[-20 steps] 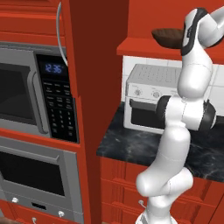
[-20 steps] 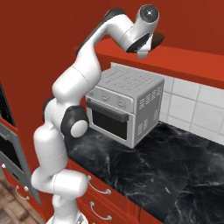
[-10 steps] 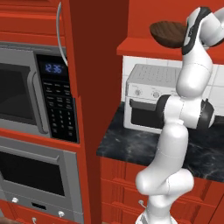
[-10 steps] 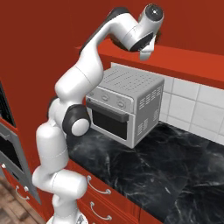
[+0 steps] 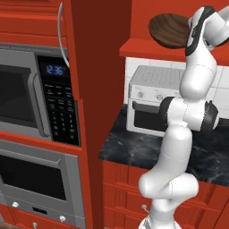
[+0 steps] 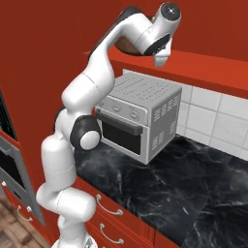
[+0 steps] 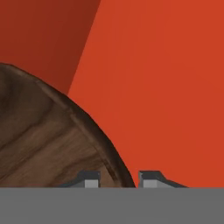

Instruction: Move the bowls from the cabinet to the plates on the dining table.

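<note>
My arm reaches up to the red wooden wall cabinet point(image 5: 147, 47), and my end effector point(image 7: 117, 179) sits at the rim of the wide dark brown grained wooden bowl point(image 5: 169, 29). In the hand view one small dark fingertip point(image 7: 89, 179) lies over the inside of the bowl and the other is just outside the rim, against the red cabinet wall, so the rim passes between them. The fingers stand close together around that rim, but I cannot tell whether they already press on the wood.

From the left base view the bowl appears tilted, its grained underside turned toward the camera, above the front edge of the red shelf and touching my hand. From the right base view only a dark sliver of the bowl point(image 6: 127, 47) shows behind my forearm, at the level of the shelf.

Below the shelf, a silver boxy toaster oven point(image 6: 135, 121) with a dark glass door stands on the black marble desk point(image 6: 160, 184) with white veins, against the white tiled wall. To the left in the left base view, a built-in steel microwave point(image 5: 33, 98) with a blue clock display sits in a tall red column, over a steel wall oven point(image 5: 38, 183). A long curved silver handle point(image 5: 61, 33) hangs on the red panelled door above the microwave.
</note>
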